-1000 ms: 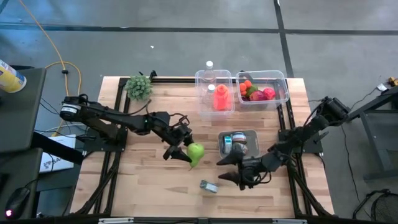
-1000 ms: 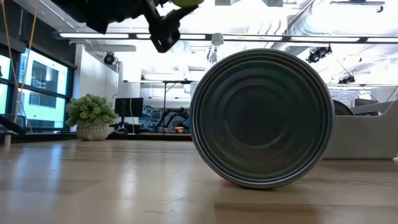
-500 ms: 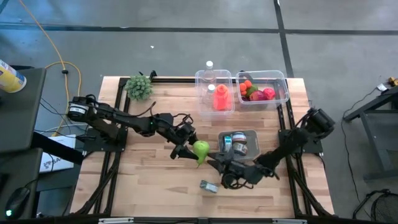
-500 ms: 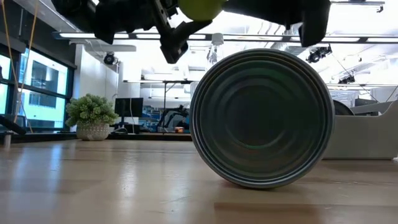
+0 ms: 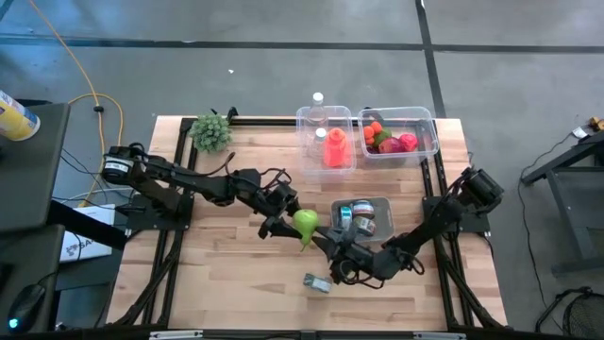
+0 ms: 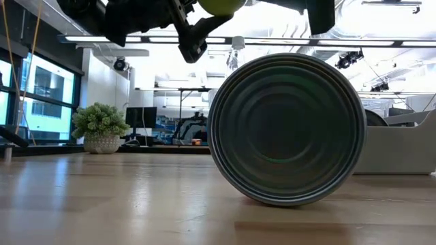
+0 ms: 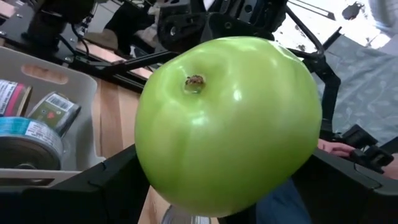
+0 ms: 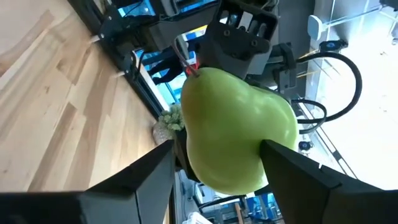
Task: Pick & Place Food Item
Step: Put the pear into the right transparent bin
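Observation:
A green pear (image 5: pixel 306 225) hangs above the middle of the table, with my left gripper (image 5: pixel 286 223) shut on it from the table's left. The pear's wide blossom end (image 7: pixel 194 83) faces toward that gripper. My right gripper (image 5: pixel 329 248) comes in level from the right. Its two fingers (image 8: pixel 149 171) stand open on either side of the pear; whether they touch it I cannot tell. A tin can (image 5: pixel 317 282) lies on its side on the table, below and in front of both grippers, and it fills the low view (image 6: pixel 286 129). My left gripper pinches the pear between its two fingers (image 7: pixel 102 186), which lie against opposite sides of it (image 7: pixel 146 168). The fingers come level from the table's left. The pear is lifted clear of the table, lying roughly level with its stem end (image 8: pixel 191 70) away from this gripper.
A grey tray (image 5: pixel 381 204) with cans sits just right of the pear. At the far edge stand a clear bin (image 5: pixel 326 142) with an orange bottle, a clear bin of fruit (image 5: pixel 398 132) and a small green plant (image 5: pixel 210 130). Bare wood lies at the near left.
My right gripper has swung from the near right toward the table's left and up to the pear, rolling as it went; its fingers now stand on either side of the pear. The pear stays lifted in my left gripper.

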